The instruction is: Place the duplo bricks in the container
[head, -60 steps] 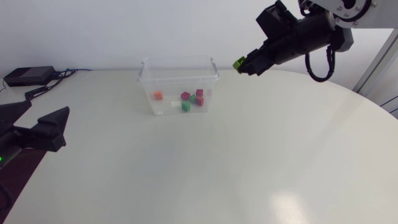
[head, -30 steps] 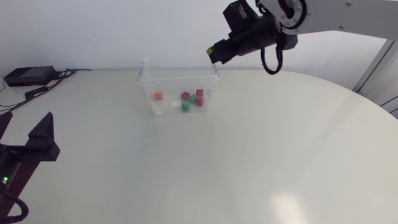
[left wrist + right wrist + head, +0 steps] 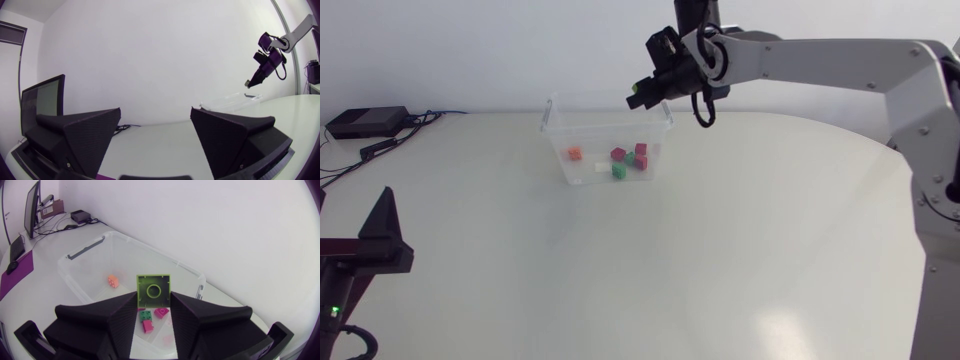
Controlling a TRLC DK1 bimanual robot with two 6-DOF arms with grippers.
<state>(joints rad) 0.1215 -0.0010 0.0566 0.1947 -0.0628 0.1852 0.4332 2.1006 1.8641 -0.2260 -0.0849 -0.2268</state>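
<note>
Head view: the right arm comes in from the right side and reaches past the middle, with the right gripper (image 3: 640,96) above the far right rim of the container (image 3: 560,150). Its two fingers are clamped on a lime-green brick (image 3: 633,100), which is held in the air, clear of the container's walls.

The container is a clear plastic box at the far side of the white table (image 3: 720,250). On its floor lie an orange brick (image 3: 575,153) at the left and a cluster of pink bricks (image 3: 641,155) with two dark green bricks (image 3: 619,171) at the right.

From the right wrist, the lime-green brick (image 3: 153,286) sits pinched between the fingers, hollow underside toward the camera, with the open container (image 3: 80,255) below it.

The left gripper (image 3: 156,112) is at the near left of the table, its fingers spread wide with nothing between them.
</note>
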